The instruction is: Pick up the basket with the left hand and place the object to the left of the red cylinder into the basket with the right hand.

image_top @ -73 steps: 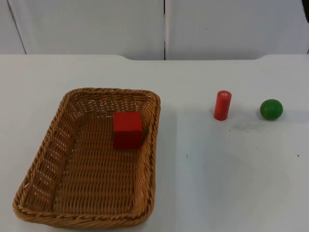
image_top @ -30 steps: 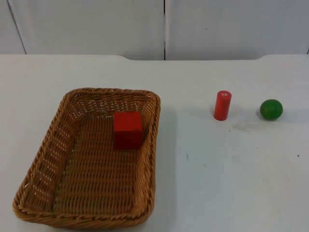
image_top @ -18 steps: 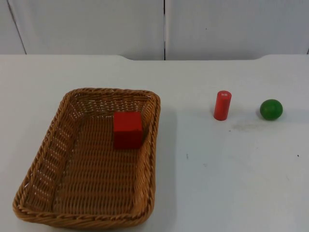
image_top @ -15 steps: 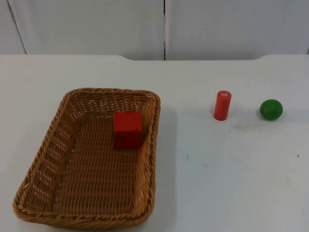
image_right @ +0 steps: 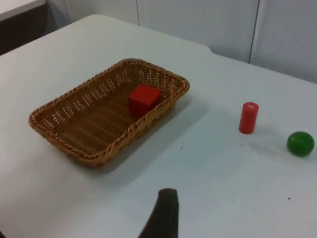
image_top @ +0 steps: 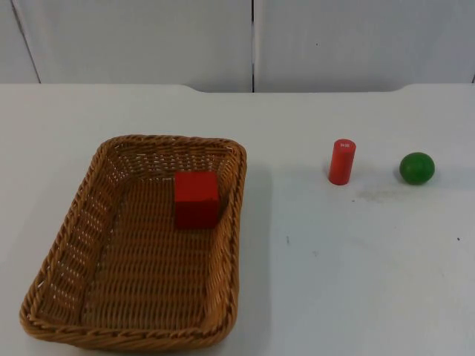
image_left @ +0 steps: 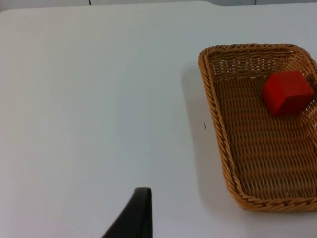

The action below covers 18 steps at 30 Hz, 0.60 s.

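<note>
A white table top (image_top: 356, 282) runs back to a grey partition wall (image_top: 148, 41), and nothing on it has shifted from the earlier frames: every object lies exactly where it lay before. The wicker basket (image_top: 56, 278) rests flat on the table at the left side of the top view, its long axis running away from the camera. The red cube (image_top: 197, 199) sits inside it, close to the far right corner and just beside the right wall. Well apart to the right, the red cylinder (image_top: 342, 161) stands upright on the bare table, and the green ball (image_top: 417, 167) lies near it on its right. A few small dark specks (image_top: 288, 239) mark the table between the basket and the cylinder. Both arms wait off the table. The left gripper looks onto the basket's left rim (image_left: 213, 99) from well away, and whether it is wide or narrow cannot be told. The right gripper hangs high above the table's near side, with basket, cylinder and ball all ahead of it, and its opening cannot be told either.
</note>
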### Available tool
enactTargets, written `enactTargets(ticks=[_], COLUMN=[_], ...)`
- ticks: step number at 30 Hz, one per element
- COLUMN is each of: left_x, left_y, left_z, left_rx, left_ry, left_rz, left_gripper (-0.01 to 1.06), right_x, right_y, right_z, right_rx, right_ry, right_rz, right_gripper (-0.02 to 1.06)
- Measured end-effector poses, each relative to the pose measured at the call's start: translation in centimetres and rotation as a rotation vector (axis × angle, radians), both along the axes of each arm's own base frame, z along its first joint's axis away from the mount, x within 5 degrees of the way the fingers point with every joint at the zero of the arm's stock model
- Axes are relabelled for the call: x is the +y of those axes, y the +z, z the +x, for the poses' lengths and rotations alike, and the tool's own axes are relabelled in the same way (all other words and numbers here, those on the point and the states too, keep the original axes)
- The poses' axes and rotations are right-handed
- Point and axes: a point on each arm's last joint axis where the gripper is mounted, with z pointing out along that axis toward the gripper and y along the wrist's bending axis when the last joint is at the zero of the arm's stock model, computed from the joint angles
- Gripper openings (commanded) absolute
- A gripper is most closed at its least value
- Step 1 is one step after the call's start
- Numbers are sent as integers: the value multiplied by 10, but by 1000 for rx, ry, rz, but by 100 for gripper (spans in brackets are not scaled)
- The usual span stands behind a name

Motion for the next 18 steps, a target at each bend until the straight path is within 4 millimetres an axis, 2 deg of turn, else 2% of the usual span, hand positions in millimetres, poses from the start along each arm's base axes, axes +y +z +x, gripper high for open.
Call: enactTargets(ticks=[18], left_x=[0], left_y=[0], left_z=[0], left_rx=[1], left_ry=[-5], left_rz=[9], left_gripper=[105], right_x=[-3], right_y=[-17], right_z=[0], right_rx=[104], right_ry=[-16], right_rz=[-109], right_gripper=[75])
